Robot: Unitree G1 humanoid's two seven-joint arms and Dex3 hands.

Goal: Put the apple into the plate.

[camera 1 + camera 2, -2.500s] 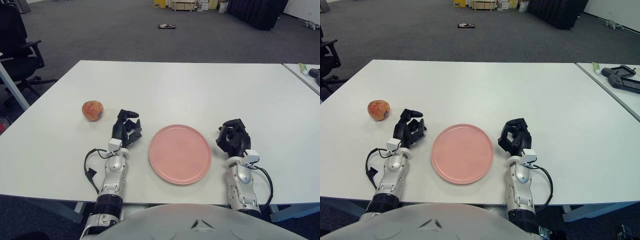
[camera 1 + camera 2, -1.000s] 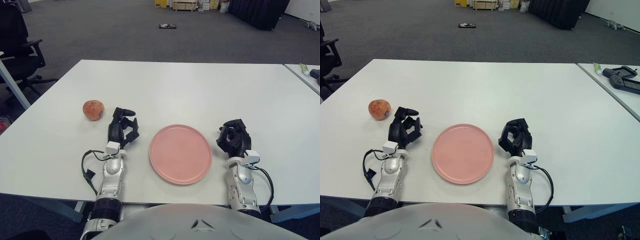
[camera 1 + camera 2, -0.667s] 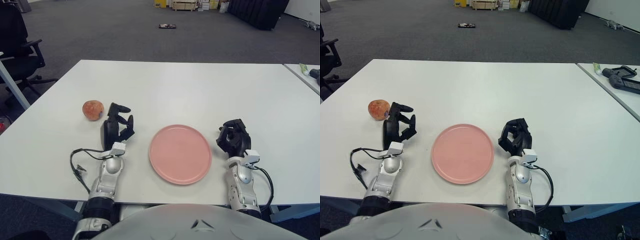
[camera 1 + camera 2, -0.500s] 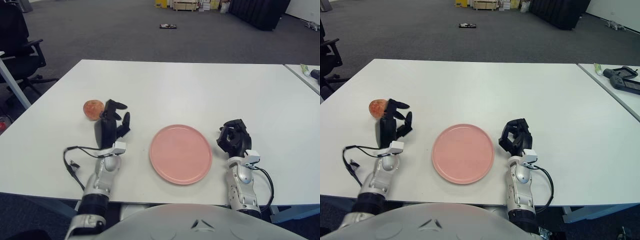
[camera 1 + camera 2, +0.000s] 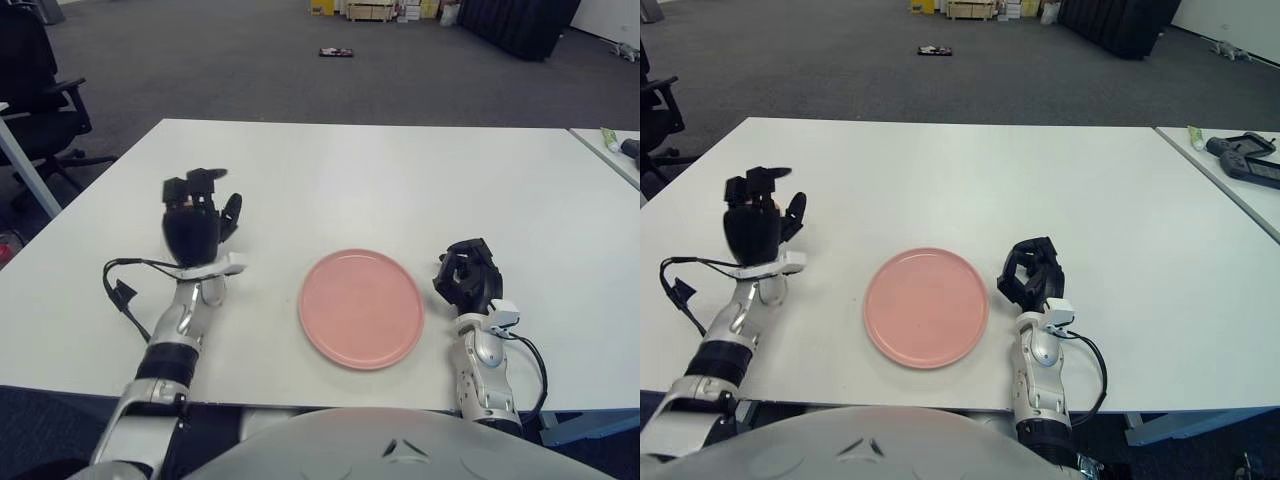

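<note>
While the left hand (image 5: 195,228) is held up at the left of the frame, the apple is hidden behind it — whether it is gripped cannot be told. A firm hold should be made before the pink plate (image 5: 361,307) — empty now — is reached. The right hand (image 5: 467,277) is curled beside the plate's right edge.

A white table (image 5: 400,180) lies bare across its far half and between the pink plate (image 5: 361,307) and the left hand (image 5: 195,225). The right hand (image 5: 466,277) shows just right of the plate, the only thing near that rim.
</note>
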